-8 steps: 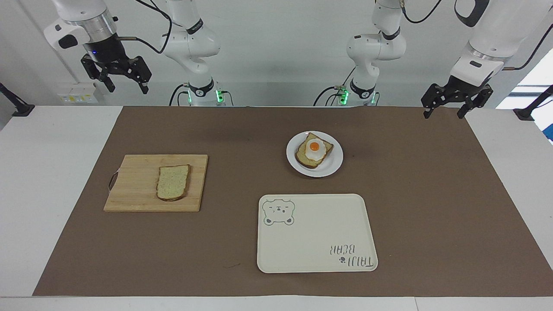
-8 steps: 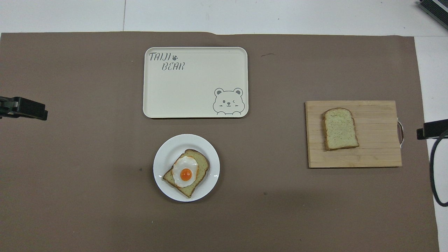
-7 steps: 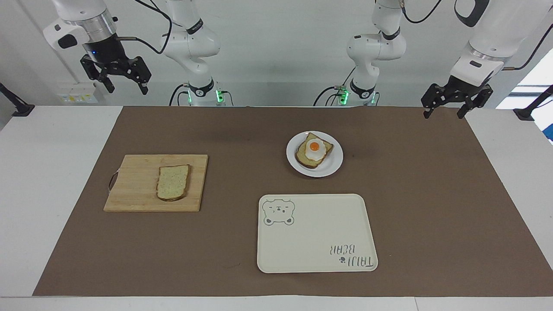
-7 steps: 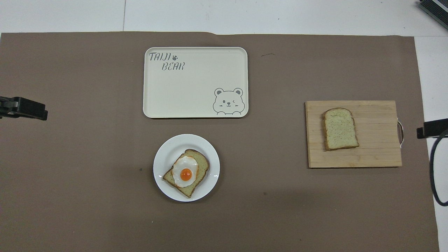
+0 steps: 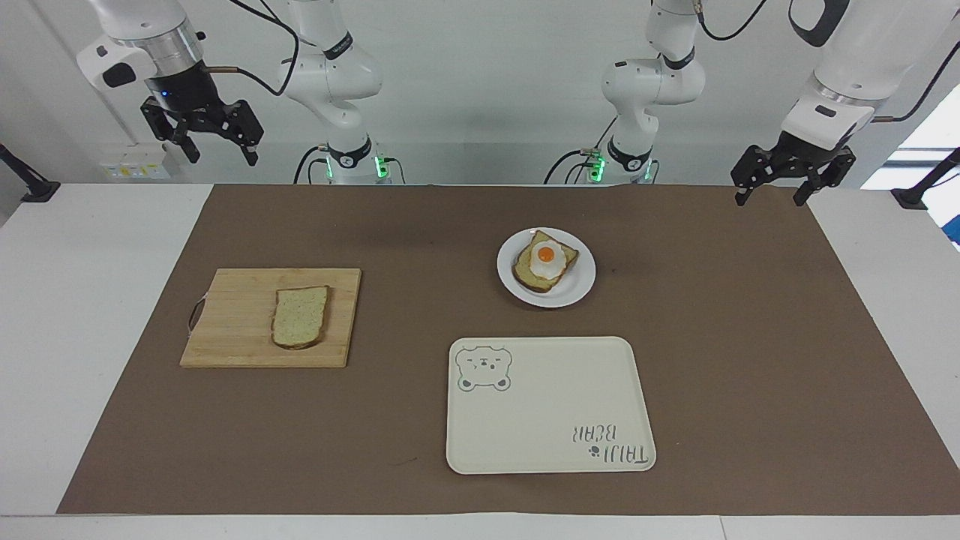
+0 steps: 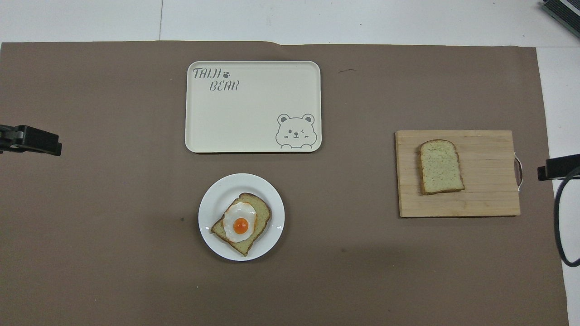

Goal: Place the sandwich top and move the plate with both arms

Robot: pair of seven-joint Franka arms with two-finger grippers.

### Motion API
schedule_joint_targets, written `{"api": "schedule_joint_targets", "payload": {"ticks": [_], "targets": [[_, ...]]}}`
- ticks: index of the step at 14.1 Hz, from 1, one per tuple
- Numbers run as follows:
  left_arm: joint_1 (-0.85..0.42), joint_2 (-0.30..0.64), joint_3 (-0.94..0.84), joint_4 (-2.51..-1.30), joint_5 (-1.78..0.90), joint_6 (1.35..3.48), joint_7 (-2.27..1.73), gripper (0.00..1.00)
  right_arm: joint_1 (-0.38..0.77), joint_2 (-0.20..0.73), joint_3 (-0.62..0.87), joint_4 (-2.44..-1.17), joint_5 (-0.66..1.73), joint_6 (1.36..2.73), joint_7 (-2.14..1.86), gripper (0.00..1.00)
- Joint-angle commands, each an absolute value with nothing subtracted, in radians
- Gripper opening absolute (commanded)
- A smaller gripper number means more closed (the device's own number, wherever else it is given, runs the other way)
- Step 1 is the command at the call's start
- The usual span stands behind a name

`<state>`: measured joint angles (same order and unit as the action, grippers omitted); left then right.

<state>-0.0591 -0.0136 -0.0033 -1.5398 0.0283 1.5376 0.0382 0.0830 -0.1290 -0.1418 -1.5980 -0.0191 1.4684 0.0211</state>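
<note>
The right gripper (image 5: pixel 202 139) had not shifted since the earlier frames, still high over the right arm's end of the table; nothing moved. Both claws hung released and empty, the left gripper (image 5: pixel 776 182) waiting over its own end. No step was begun: the sandwich top (image 5: pixel 300 316) lay on the cutting board (image 5: pixel 232 330), the plate (image 5: pixel 579 289) nearer the robots than the tray (image 5: pixel 547 427), so the next move probably calls for the right arm to descend onto the slice.
</note>
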Motion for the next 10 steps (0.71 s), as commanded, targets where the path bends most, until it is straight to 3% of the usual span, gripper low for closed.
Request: {"api": "schedule_joint_targets", "payload": {"ticks": [1, 10], "targets": [[-0.057, -0.023, -0.005, -1.548, 0.025, 1.526, 0.034, 1.00, 0.072, -0.166, -0.137, -1.643, -0.035, 1.480, -0.008, 1.00], [-0.069, -0.025, -0.009, -1.552, 0.025, 1.516, 0.034, 1.00, 0.071, -0.167, -0.137, -1.643, -0.035, 1.480, -0.009, 1.00]]}}
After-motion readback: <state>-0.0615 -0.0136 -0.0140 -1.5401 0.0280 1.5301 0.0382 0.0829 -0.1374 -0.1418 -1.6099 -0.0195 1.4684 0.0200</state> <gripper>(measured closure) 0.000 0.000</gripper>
